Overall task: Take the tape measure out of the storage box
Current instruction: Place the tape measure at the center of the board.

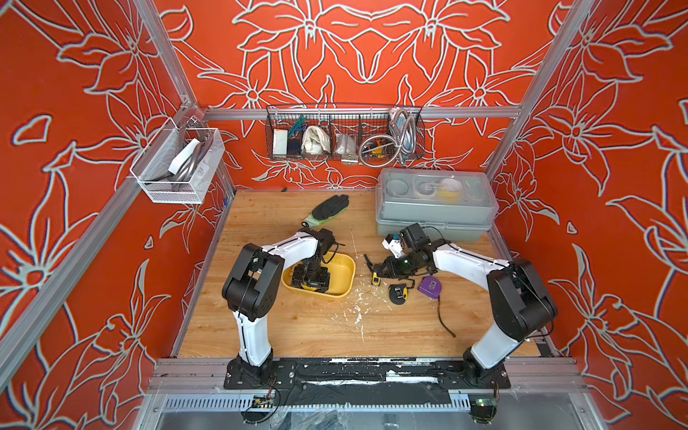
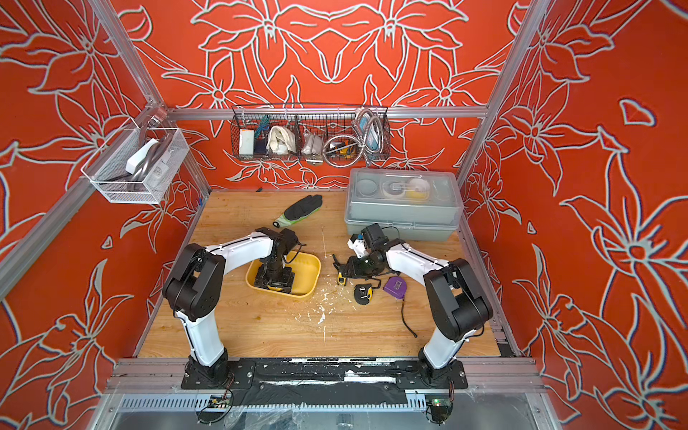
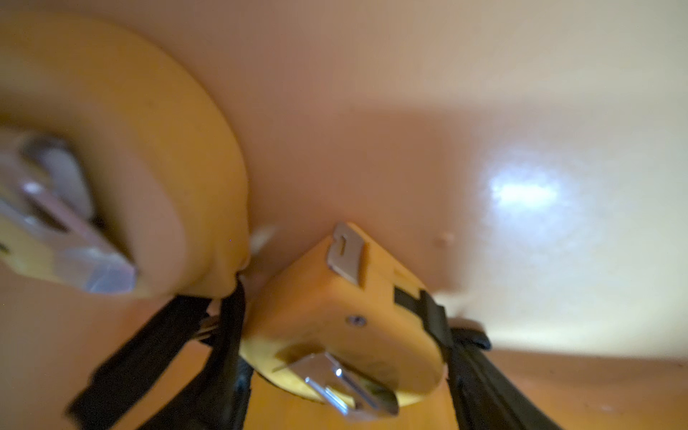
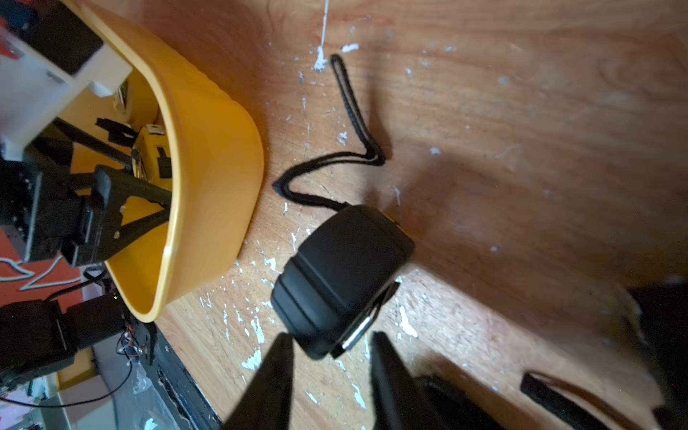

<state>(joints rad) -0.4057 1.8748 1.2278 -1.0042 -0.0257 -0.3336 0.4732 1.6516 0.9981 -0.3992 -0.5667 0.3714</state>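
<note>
— Three tape measures lie out on the surface (image 1: 298, 335), right of the storage box (image 1: 346, 268): a black tape measure (image 4: 335, 279) with its strap looped toward the box, a black-and-yellow tape measure (image 1: 398, 293), and a purple tape measure (image 1: 430, 287) whose cord trails toward the near edge.
— And the hands?
— The right hand (image 4: 329, 335) lies low with its fingers apart, gripping nothing. The black one's end sits just off the tips. The left hand (image 3: 333, 294) reaches down into the box and is closed on the yellow tape measure (image 3: 335, 324), one finger on each side.
— So that one is inside?
— Yes, on the box floor, with a second yellow tape measure (image 3: 149, 167) close beside it, blurred.
— What crowds them?
— The box wall rings the left hand. A grey toolbox (image 1: 435, 208) fills the far right corner, and a glove (image 1: 329, 208) lies by the far edge.
— Open room?
— The near half, bare wood flecked with white paint (image 1: 359, 309). Wire baskets (image 1: 344, 134) hang on red flowered walls (image 1: 372, 56).
</note>
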